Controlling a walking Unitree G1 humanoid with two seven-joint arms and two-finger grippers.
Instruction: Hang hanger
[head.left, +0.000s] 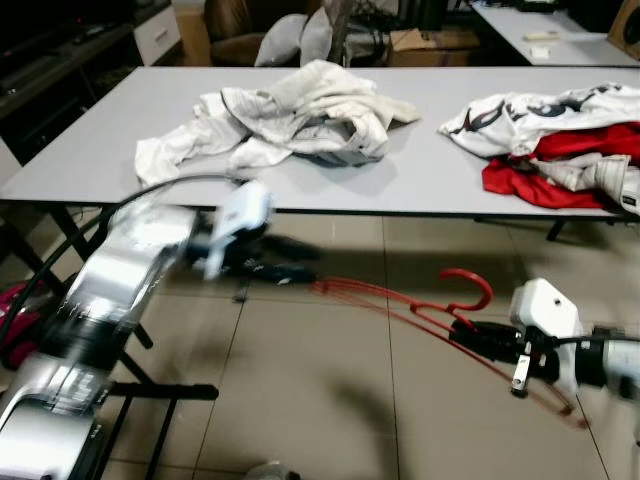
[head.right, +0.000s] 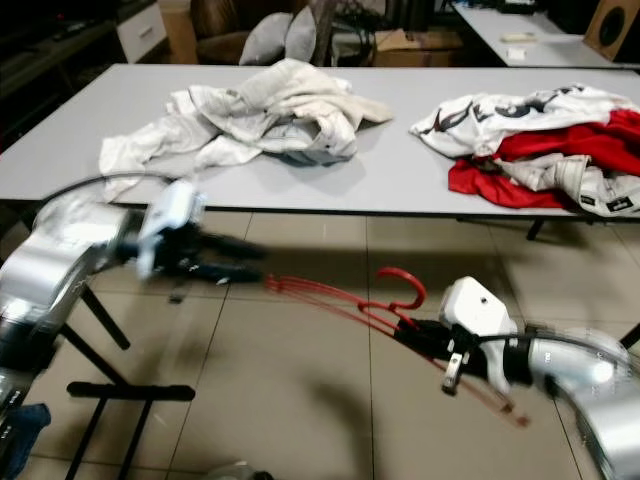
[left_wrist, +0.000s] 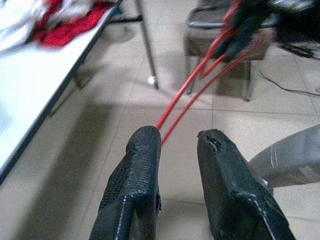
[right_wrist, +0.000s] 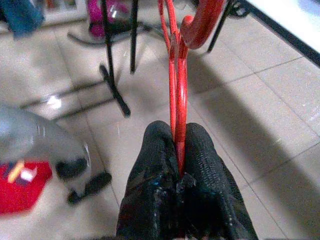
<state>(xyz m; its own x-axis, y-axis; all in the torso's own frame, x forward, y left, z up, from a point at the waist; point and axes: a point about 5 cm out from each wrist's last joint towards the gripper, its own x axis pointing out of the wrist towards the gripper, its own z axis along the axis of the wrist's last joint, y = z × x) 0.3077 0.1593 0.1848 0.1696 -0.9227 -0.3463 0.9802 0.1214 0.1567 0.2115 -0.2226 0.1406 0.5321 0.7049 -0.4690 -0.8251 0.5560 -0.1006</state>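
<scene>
The red hanger (head.left: 420, 305) hangs in the air in front of the grey table (head.left: 420, 180), below its near edge and above the tiled floor (head.left: 300, 380), stretched between the two arms. The right pincer (right_wrist: 178, 150) is clamped tight on the hanger's wires just below the hook (head.left: 470, 287), its two black fingers pressed together with the red wire between them. The left pincer (left_wrist: 177, 145) sits at the hanger's far end, toward the table's left side; its fingers stand parted, and one finger (left_wrist: 142, 160) touches or nearly touches the tip of the red wire, though no firm grip shows. On the table lies a crumpled white garment (head.left: 290, 125) near the middle, and a red and white pile of clothes (head.left: 560, 140) toward its right end, well apart from the first.
</scene>
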